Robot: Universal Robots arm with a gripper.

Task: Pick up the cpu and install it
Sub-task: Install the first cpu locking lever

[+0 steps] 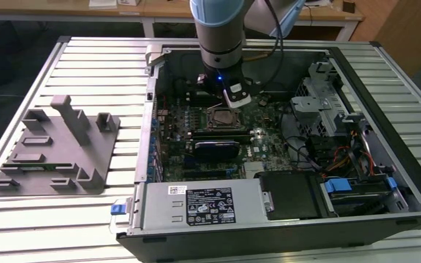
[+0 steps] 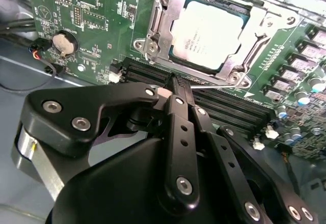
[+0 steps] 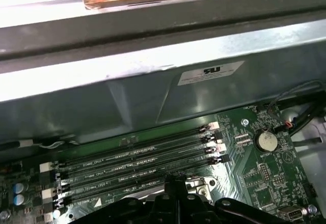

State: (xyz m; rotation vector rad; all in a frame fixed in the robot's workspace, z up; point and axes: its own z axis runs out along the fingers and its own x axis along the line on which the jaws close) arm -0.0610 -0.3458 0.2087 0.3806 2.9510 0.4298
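Note:
The cpu (image 2: 209, 30) is a flat square chip with a silver top. It lies inside the motherboard socket, with the socket's metal frame (image 2: 158, 18) around it. In the exterior view the cpu (image 1: 223, 116) sits mid-board in the open computer case. My gripper (image 2: 174, 83) hangs just beside the socket, over the memory slots (image 2: 214, 107). Its black fingers (image 2: 179, 117) are shut tip to tip with nothing between them. A thin metal rod (image 2: 219, 89) runs along the socket's edge right at the fingertips. In the exterior view my gripper (image 1: 225, 103) is just behind the socket.
The case wall (image 3: 153, 86) stands close behind the memory slots (image 3: 137, 158). A coin battery (image 2: 64, 42) and cables lie beside the socket. Drive cages (image 1: 320, 109) and a power supply (image 1: 203, 205) fill the case. A grey fixture (image 1: 57, 148) sits at the exterior view's left.

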